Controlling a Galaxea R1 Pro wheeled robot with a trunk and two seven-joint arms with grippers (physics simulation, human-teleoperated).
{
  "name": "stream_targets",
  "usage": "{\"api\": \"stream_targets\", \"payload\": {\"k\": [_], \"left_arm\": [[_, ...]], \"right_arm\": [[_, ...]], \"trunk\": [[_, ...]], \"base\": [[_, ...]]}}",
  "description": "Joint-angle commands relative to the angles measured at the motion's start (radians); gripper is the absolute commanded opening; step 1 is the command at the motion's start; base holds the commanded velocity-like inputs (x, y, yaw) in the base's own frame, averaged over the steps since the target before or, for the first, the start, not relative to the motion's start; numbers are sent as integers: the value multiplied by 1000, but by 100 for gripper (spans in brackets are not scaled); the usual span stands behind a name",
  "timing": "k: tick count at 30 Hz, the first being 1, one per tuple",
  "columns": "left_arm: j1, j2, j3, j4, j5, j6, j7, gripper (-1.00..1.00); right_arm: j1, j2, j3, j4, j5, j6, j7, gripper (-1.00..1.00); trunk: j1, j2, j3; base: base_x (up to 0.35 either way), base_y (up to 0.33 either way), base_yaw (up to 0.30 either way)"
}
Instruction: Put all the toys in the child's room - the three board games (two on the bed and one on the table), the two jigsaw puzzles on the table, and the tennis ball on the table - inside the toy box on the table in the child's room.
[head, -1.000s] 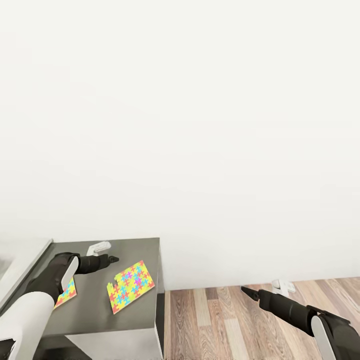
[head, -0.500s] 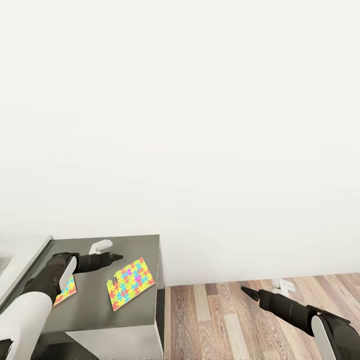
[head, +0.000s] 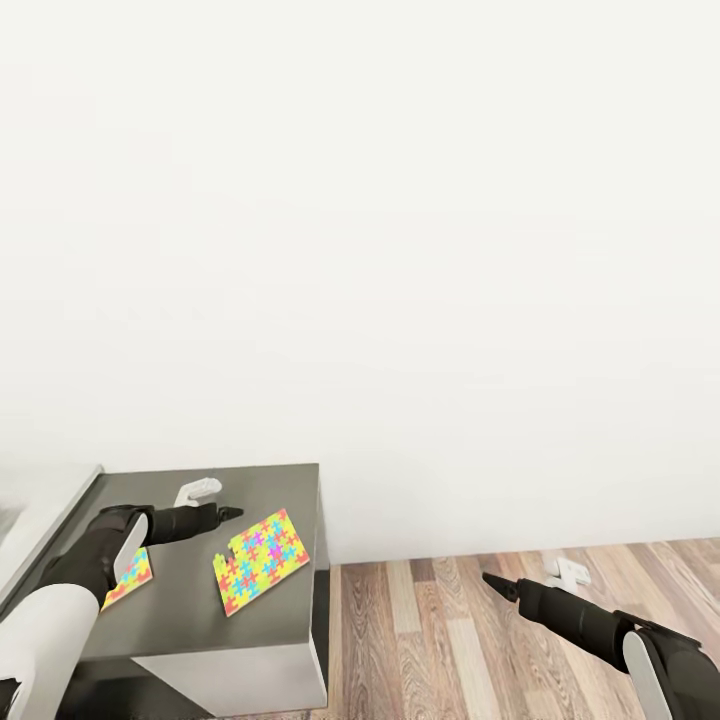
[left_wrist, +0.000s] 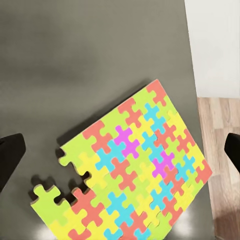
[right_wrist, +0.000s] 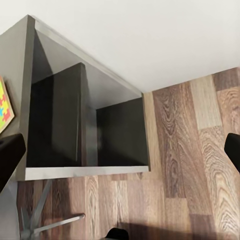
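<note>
A blank white wall takes up most of what you see from the head, with wood-plank floor (head: 450, 640) at its foot and the dark grey end of the counter (head: 270, 480) low on your left side. Two jigsaw puzzles lie flat on that dark top: one puzzle (head: 262, 560) in the open near the counter's right edge, the second puzzle (head: 130, 578) partly hidden under your left forearm. Your left gripper (head: 222, 514) hovers above the counter just beside the open puzzle, on its wall side, and the left wrist view looks straight down on that slab between widely parted jaws. Its long axis runs diagonally across the line of the jaws, with one loose-looking corner piece jutting off the near end. Your right gripper (head: 495, 582) hangs over the floor, well apart from the counter, its jaws also spread wide in the right wrist view with nothing between them. The left arm is plainly the nearer one; you would likely need to turn the wrist so the jaws span the slab's short side before coming down.
</note>
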Motion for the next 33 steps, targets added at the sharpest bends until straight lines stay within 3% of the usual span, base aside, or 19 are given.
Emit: {"api": "stream_targets", "payload": {"k": [1,33], "left_arm": [[-1,0,3,0,5,8,-2,100],[0,0,-1,0,7,4,-26,100]], "right_arm": [[-1,0,-1,-1,0,6,4,100],[-1,0,-1,-2,0,6,5,100]], "trunk": [[1,-2,-4],[1,-2,-56]], "base": [[0,0,0],[0,0,0]]}}
